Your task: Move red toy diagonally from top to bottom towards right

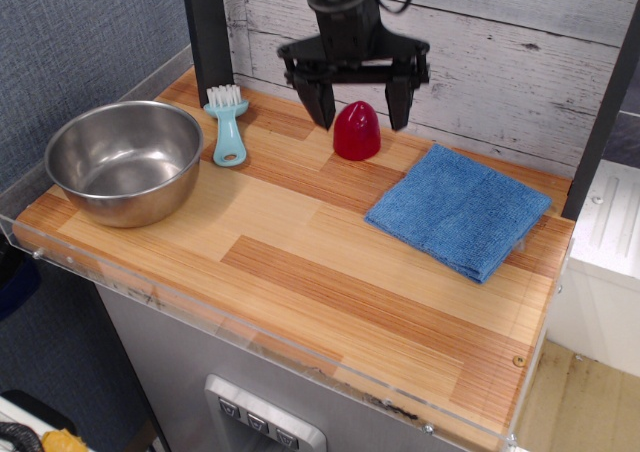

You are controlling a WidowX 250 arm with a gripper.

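Toy: small glossy red plastic dome [356, 132] stands upright near the counter's back edge, midway along.
Gripper: black gripper [360, 115] hangs directly above it, fingers spread wide, holding nothing.

no legible txt, labels, nos.

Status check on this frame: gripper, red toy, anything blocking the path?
Gripper open, raised above the toy, empty. Red toy upright on the table, top centre, not gripped. Blue cloth lies lower right, on the diagonal.
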